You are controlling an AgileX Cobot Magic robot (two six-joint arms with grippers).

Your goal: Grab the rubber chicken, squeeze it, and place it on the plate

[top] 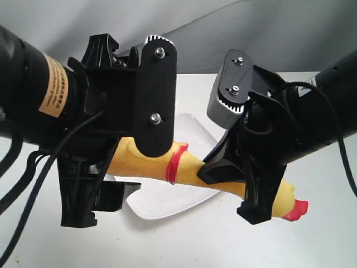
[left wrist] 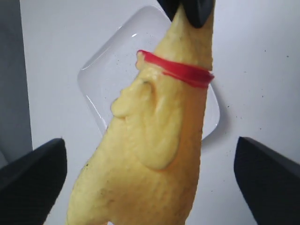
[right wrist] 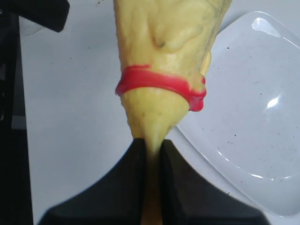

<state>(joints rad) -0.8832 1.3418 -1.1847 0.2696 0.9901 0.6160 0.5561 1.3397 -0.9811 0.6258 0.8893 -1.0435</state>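
Right gripper [right wrist: 152,145]: jaws closed hard on the thin neck of the rubber chicken [top: 189,167], between its red neck ring [right wrist: 159,84] and the red-combed head [top: 295,209]. This grip appears to carry the toy alone.

Left gripper [left wrist: 150,178]: jaws spread wide to either side of the yellow body, with a gap on each side — nothing held.

The chicken hangs roughly level in the air above the plate [top: 167,204], which lies on the white table [top: 184,245]. The head juts past the plate's edge. The feet end is hidden behind the left arm, so its support cannot be made out.

Step in hand, as judged: pick-up done, and the body sits between the left jaws at the squeezing stage. Placement is not yet begun.

Next move calls for either closing the left jaws on the body, if the squeeze remains to be done, or lowering the toy so its middle lands on the plate — being longer than the plate, it will overhang. The left jaws must draw clear first.
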